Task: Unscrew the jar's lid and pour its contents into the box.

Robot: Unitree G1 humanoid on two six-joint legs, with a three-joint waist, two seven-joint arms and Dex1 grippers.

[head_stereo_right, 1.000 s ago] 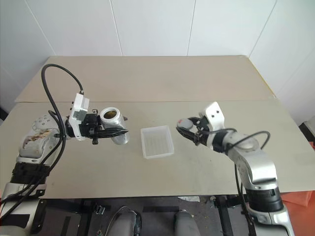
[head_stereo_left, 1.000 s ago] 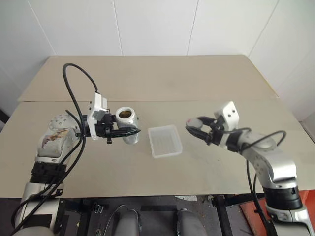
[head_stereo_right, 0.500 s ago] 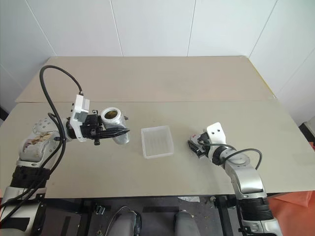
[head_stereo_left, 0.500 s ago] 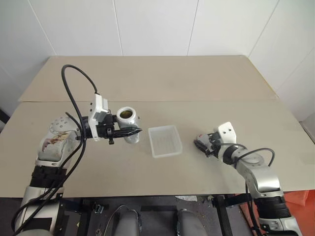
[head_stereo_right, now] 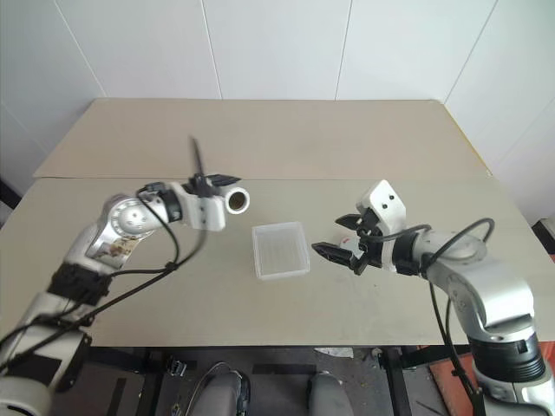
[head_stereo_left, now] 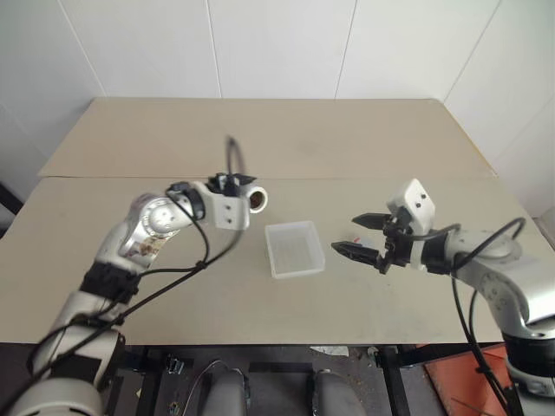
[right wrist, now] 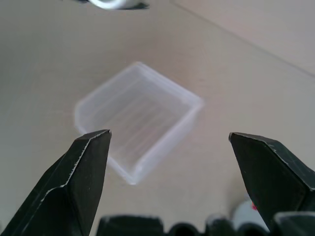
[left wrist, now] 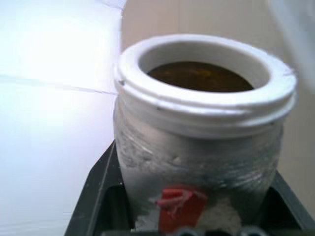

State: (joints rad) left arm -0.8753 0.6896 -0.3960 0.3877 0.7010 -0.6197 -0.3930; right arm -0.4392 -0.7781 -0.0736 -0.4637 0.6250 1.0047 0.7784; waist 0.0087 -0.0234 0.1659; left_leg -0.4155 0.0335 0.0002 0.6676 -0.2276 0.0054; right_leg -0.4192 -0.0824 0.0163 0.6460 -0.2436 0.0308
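On the table (head_stereo_left: 173, 303) sits one box (head_stereo_left: 293, 249); left end effector (head_stereo_left: 236, 184) clamps one open jar (head_stereo_left: 255, 199) tipped toward it; right end effector (head_stereo_left: 360, 236) spread wide, empty; one lid (head_stereo_left: 354, 240) beneath.

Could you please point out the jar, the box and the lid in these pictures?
jar (left wrist: 197, 147), left wrist view, on its grey side wall.
box (head_stereo_left: 293, 249), left eye view, on its ribbed floor.
lid (head_stereo_left: 355, 240), left eye view, on its partly hidden edge.
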